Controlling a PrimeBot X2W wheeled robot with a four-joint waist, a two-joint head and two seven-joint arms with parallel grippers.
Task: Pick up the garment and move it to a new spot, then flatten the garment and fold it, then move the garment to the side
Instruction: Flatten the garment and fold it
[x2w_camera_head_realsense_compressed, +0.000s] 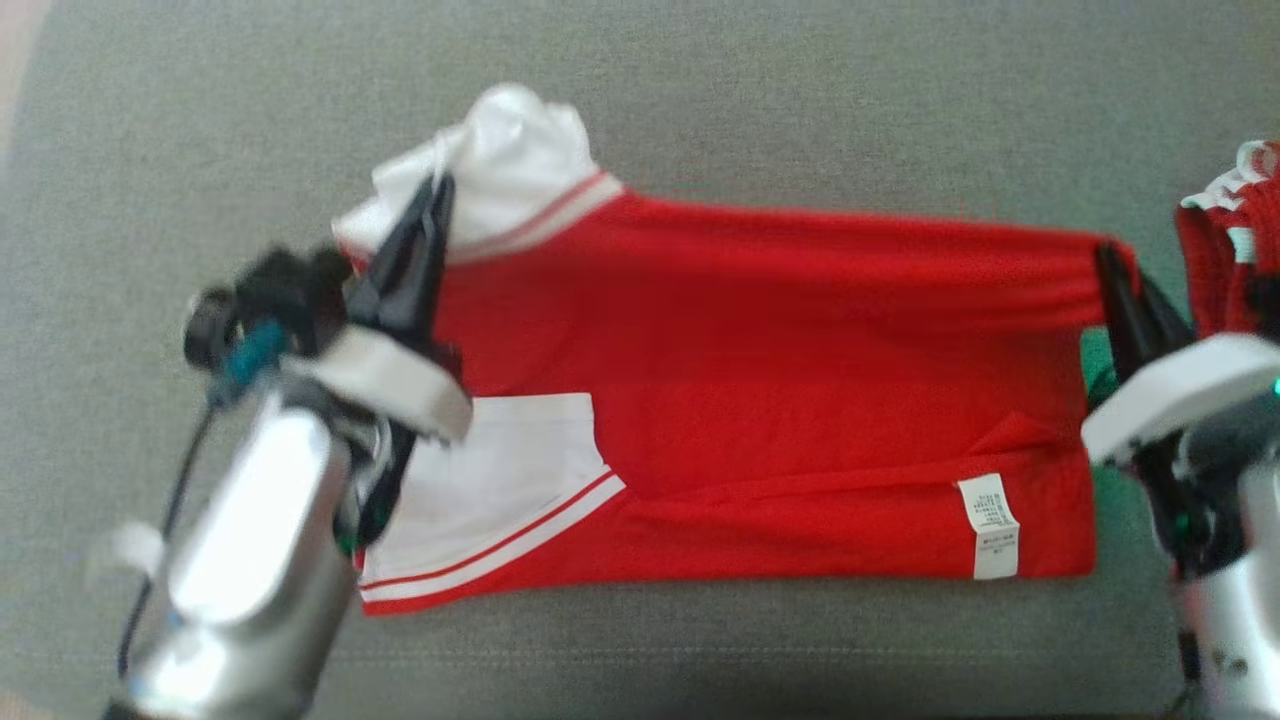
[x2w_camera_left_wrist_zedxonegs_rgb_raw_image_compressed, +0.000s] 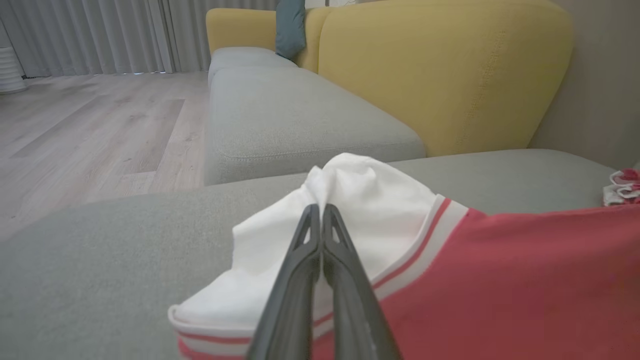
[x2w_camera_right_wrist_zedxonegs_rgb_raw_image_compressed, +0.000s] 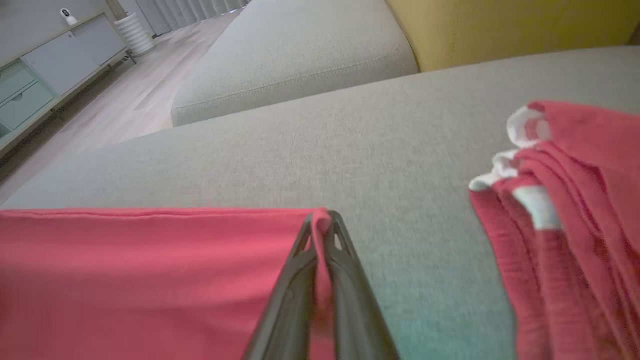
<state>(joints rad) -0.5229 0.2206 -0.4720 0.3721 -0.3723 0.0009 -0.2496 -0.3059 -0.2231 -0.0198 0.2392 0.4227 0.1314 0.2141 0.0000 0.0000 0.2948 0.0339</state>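
The garment (x2w_camera_head_realsense_compressed: 780, 380) is a red shirt with white, red-striped sleeves, lying spread sideways across a grey sofa seat (x2w_camera_head_realsense_compressed: 750, 120). Its far edge is lifted and stretched between both grippers. My left gripper (x2w_camera_head_realsense_compressed: 438, 190) is shut on the bunched white sleeve (x2w_camera_left_wrist_zedxonegs_rgb_raw_image_compressed: 360, 210) at the garment's far left corner; in the left wrist view the left gripper (x2w_camera_left_wrist_zedxonegs_rgb_raw_image_compressed: 320, 210) pinches that white cloth. My right gripper (x2w_camera_head_realsense_compressed: 1108, 256) is shut on the far right corner of the red hem, and in the right wrist view the right gripper (x2w_camera_right_wrist_zedxonegs_rgb_raw_image_compressed: 322, 217) has red fabric (x2w_camera_right_wrist_zedxonegs_rgb_raw_image_compressed: 150, 270) pinched between its fingers. A white care label (x2w_camera_head_realsense_compressed: 988, 525) shows near the front right.
Another red and white folded garment (x2w_camera_head_realsense_compressed: 1235, 250) lies at the right edge of the seat, close to my right gripper, also in the right wrist view (x2w_camera_right_wrist_zedxonegs_rgb_raw_image_compressed: 565, 215). Yellow backrests (x2w_camera_left_wrist_zedxonegs_rgb_raw_image_compressed: 440, 75) stand behind. Wooden floor (x2w_camera_left_wrist_zedxonegs_rgb_raw_image_compressed: 90, 125) lies beyond the seat's edge, with a cabinet (x2w_camera_right_wrist_zedxonegs_rgb_raw_image_compressed: 45, 75) further off.
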